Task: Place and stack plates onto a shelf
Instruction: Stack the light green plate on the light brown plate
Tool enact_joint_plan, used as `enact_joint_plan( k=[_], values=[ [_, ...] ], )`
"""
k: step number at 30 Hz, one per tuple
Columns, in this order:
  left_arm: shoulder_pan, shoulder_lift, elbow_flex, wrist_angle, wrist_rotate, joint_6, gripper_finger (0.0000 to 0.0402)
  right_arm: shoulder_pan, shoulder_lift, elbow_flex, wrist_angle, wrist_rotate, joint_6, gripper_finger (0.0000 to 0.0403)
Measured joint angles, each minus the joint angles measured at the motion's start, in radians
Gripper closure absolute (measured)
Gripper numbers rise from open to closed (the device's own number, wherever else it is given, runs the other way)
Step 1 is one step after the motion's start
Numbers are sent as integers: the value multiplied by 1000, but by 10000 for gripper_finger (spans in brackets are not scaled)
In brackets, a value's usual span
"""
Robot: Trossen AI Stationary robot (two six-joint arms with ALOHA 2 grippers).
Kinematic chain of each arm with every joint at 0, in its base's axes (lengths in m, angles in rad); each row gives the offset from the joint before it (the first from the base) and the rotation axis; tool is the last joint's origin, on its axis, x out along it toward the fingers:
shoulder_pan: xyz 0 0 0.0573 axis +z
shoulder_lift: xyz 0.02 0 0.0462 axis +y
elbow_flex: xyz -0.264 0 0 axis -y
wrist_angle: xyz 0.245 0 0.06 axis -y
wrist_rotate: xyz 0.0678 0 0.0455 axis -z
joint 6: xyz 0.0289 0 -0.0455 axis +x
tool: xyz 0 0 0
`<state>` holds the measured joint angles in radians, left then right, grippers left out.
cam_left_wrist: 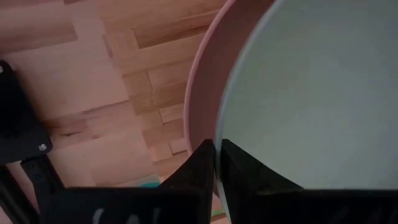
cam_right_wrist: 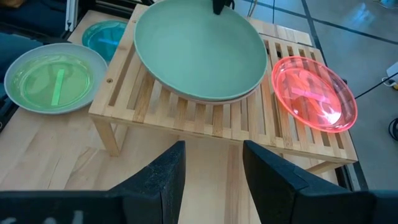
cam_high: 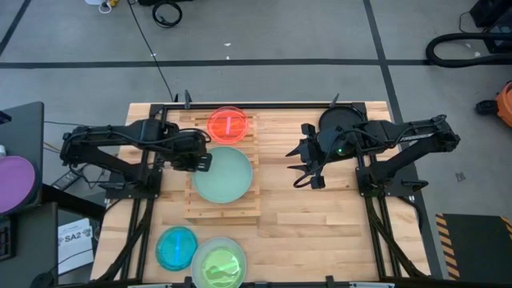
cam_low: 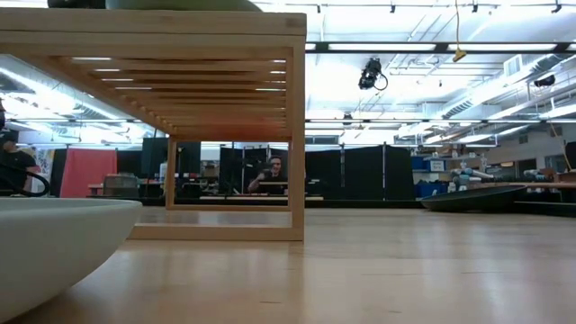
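Step in hand: judged as setting the large mint plate (cam_high: pixel 223 175) down on the shelf (cam_high: pixel 222 210); plate lies on a pinkish plate, beside the red plate (cam_high: pixel 229 123) at the shelf's far end
Left gripper (cam_left_wrist: pixel 215 151): fingers nearly closed, pinched on the mint plate's rim at its left edge; plate rim sits between them
Right gripper (cam_right_wrist: pixel 211 167): fingers apart, holding nothing; hovers over bare table just right of the shelf
Doing it well: confirm the plate rests flat on the pinkish plate before release; open only slightly, then draw back outward along the rim so it is not dragged; keep clear of the red plate
Count, shelf: one
Count, plates on shelf: three; mint, a pinkish one under it, and red
Count, plates on table: blue plate (cam_high: pixel 176 247); a green plate (cam_high: pixel 219 264) lying in a pale whitish plate (cam_right_wrist: pixel 15 68); a black plate at the back right
Count, arms: two
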<state>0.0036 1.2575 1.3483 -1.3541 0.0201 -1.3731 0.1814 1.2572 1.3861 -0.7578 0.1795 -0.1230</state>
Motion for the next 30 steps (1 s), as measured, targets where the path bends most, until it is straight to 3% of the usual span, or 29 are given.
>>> enact_joint_plan(
  k=[23,30],
  values=[
    [0,0,0,-3,0,77,363,0,0,0,0,0,0,237],
    [0,0,0,-4,0,88,317,0,0,0,0,0,0,237]
  ],
)
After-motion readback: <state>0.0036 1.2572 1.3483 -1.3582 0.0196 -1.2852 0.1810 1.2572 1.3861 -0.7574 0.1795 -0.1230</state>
